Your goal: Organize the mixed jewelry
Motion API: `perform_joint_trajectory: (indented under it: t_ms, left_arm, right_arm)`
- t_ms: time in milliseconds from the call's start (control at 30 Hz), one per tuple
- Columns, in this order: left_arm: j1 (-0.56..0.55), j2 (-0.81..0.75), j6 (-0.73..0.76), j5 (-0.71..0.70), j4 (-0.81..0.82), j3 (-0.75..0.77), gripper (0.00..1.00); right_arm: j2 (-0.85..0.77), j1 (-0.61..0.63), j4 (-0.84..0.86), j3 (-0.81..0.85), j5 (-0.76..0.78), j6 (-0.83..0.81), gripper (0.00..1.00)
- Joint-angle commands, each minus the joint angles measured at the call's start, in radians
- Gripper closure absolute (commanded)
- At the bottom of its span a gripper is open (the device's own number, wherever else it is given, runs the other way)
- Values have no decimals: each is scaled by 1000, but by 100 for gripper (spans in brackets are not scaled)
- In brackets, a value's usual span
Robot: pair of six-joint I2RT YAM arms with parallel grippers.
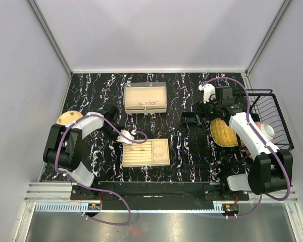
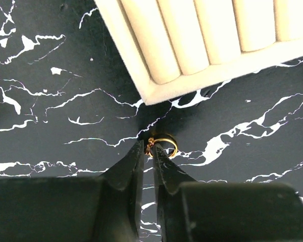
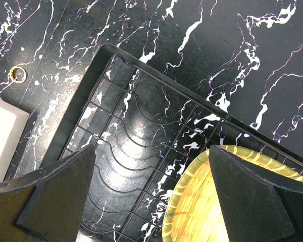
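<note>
Seen from above, the left gripper [image 1: 127, 135] is hovering just beside the far-left corner of the near tray [image 1: 146, 164], the beige one with padded rolls. The far tray [image 1: 145, 85] is sitting well apart toward the back wall with a few thin gold pieces [image 1: 147, 103] lying in it. A loose ring [image 1: 160, 134] is lying on the table [image 1: 91, 85] between the two trays, and the right arm [image 1: 245, 128] is reaching inward beside a yellow plate [image 1: 223, 132]. A wire basket [image 1: 272, 108] is standing at the right edge and a tan disc [image 1: 69, 117] at the left. The table is showing black with white marble veins, and plain pale walls on metal rails are closing it in. In the left wrist view, the jaws are standing almost together, with the rim of a gold ring [image 2: 164, 144] at the very tips, just off the near tray's corner. Whether the ring is resting on the table or hanging just above it, I cannot tell. Nor can I tell whether the pick is made yet, so the step in hand may be picking the ring up or placing it. Placing it is calling for a short carry over the rolls, the ring turned edge-on to a slot, and no slackening of the pinch on the way. In the right wrist view, the right gripper [image 3: 152, 151] is spreading wide and holding nothing above a flat wire rack [image 3: 126, 131]. The yellow plate is overlapping the rack, and the loose ring is lying well apart on the table.
</note>
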Motion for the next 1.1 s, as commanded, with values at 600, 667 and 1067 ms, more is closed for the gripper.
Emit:
perform_joint_trajectory:
  t_ms: [600, 667, 1067]
  left_arm:
    - [-9, -28, -646, 109, 15, 258, 100]
    - [-10, -28, -774, 104, 29, 309, 100]
    - [-168, -6, -1392, -77, 170, 594, 100]
  right_arm:
    - [33, 3, -112, 265, -161, 53, 1]
    - [56, 7, -129, 307, -240, 83, 1]
    - [161, 136, 12, 497, -379, 290, 4]
